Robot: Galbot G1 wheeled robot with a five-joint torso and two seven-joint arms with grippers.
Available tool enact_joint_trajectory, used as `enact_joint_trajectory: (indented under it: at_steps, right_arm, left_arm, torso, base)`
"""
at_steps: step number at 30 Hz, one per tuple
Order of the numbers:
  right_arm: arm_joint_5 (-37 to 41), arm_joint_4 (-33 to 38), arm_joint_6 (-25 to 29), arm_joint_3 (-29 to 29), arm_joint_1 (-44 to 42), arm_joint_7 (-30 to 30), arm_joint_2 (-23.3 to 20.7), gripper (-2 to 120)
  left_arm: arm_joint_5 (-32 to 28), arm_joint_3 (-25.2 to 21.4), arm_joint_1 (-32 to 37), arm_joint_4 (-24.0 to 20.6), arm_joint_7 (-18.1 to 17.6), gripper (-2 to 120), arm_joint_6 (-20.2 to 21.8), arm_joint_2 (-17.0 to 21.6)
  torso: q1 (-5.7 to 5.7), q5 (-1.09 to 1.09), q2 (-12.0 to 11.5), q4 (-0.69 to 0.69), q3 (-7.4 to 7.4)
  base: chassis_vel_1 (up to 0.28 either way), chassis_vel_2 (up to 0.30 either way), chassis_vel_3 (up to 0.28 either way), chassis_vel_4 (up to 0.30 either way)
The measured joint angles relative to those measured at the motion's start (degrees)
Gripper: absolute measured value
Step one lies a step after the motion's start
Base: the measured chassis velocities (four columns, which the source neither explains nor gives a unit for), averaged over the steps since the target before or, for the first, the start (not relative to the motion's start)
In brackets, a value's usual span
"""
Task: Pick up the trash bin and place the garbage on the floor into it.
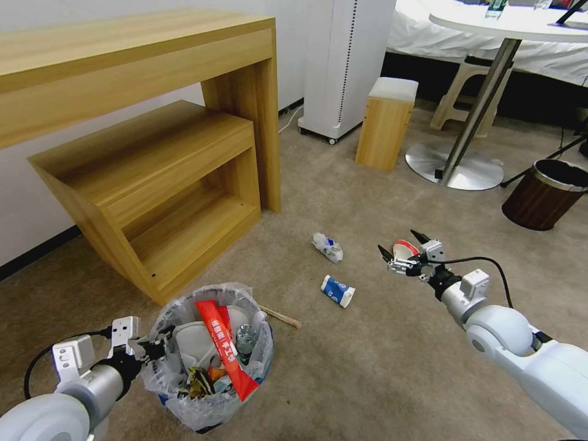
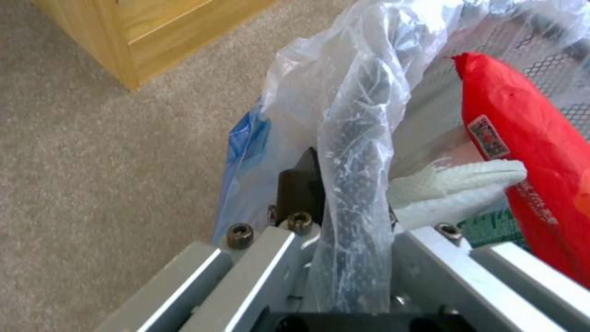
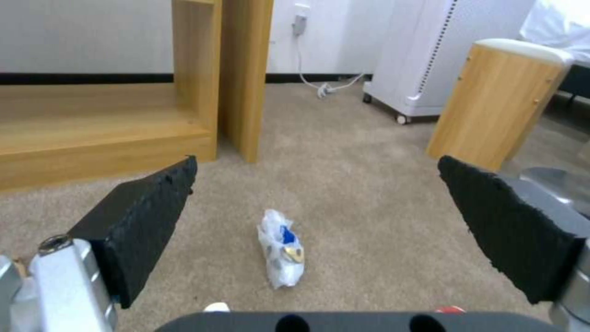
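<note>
Long red plastic wrapper (image 1: 225,349) in the black bin carries white Chinese characters and a small label; none readable.

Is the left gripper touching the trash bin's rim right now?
Touching. In the left wrist view the left gripper has its fingers closed on the bag-covered rim of the trash bin, with no gap showing.

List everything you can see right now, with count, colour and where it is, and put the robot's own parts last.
black trash bin with crinkly plastic liner: one, near left, part filled
red wrapper: one, in the bin
clear plastic bottle: one, in the bin
crumpled white-and-blue wrapper: one, on the beige carpet floor
white-and-blue crushed cup: one, on the floor
wooden stick: one, beside the bin
red-and-white cup: one, under the right gripper
brown wood-grain bin: one, far right
left gripper: shut on the bin rim
right gripper: open, above the floor
</note>
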Motion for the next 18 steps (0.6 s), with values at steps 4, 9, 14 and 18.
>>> enact_joint_trajectory:
  at_steps: [4,9,14,18]
  right_arm:
    - [-0.26,-0.33,0.15,-0.04,0.05,-0.31,0.02,99]
    - [-0.29,-0.66,0.10,-0.22,0.31,-0.45,0.08,99]
    - [-0.22,-0.75,0.09,-0.50,0.39,-0.79,0.14,100]
    - [-0.09,-0.82,-0.04,-0.53,0.48,-0.87,0.05,96]
  left_arm:
    - [0.12,0.02,-0.05,0.09,0.05,0,-0.05,-0.12]
    - [0.41,0.14,-0.09,0.17,0.12,0,-0.09,-0.38]
    - [0.88,0.14,0.25,0.18,0.41,0,-0.13,-0.61]
    - [1.11,0.17,0.35,0.14,0.56,0,-0.15,-0.80]
  torso:
    - [0.00,0.01,0.00,0.00,0.01]
    - [0.00,0.00,0.00,0.00,0.01]
    - [0.00,0.00,0.00,0.00,0.00]
    - [0.00,0.00,0.00,0.00,0.00]
  base:
    - [-0.060,0.075,0.069,-0.055]
    - [-0.030,0.032,0.022,-0.033]
    - [0.000,0.000,0.000,0.000]
    - [0.000,0.000,0.000,0.000]
